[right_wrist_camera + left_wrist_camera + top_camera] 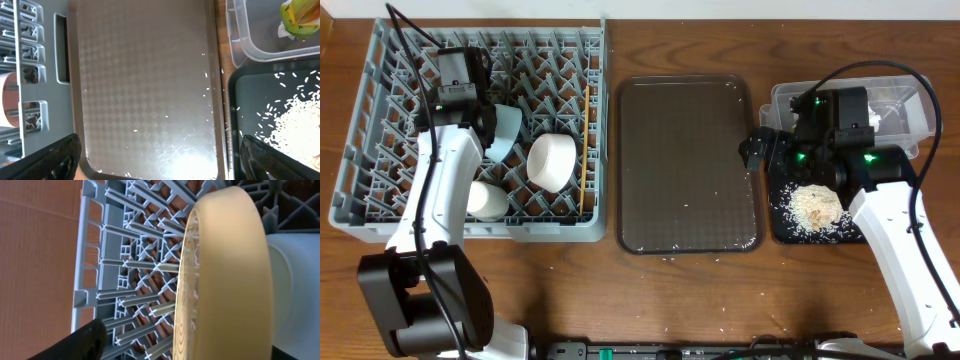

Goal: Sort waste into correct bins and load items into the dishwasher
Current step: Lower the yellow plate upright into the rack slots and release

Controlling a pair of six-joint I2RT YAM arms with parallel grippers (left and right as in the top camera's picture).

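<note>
The grey dish rack (pixel 380 120) holds a light-blue bowl (pixel 508 128), a white bowl (pixel 555 160), a small white cup (pixel 488 200) and chopsticks (pixel 585 150). My left gripper (pixel 470 108) reaches down into the rack. In the left wrist view the yellow plate (pixel 225 275) stands on edge among the pegs, next to the pale bowl (pixel 295 290). One finger shows, apart from the plate, so the left gripper (pixel 160 352) looks open. My right gripper (pixel 162 165) is wide open and empty over the brown tray's right edge. Rice (pixel 817 205) lies on the black tray (pixel 775 215).
The clear tub (pixel 790 100) behind the black tray holds a white napkin (pixel 892 115) and the green-and-yellow wrapper (pixel 300 15). The brown serving tray (pixel 685 165) lies between rack and bins with a few rice grains on it. The table in front is clear of grains.
</note>
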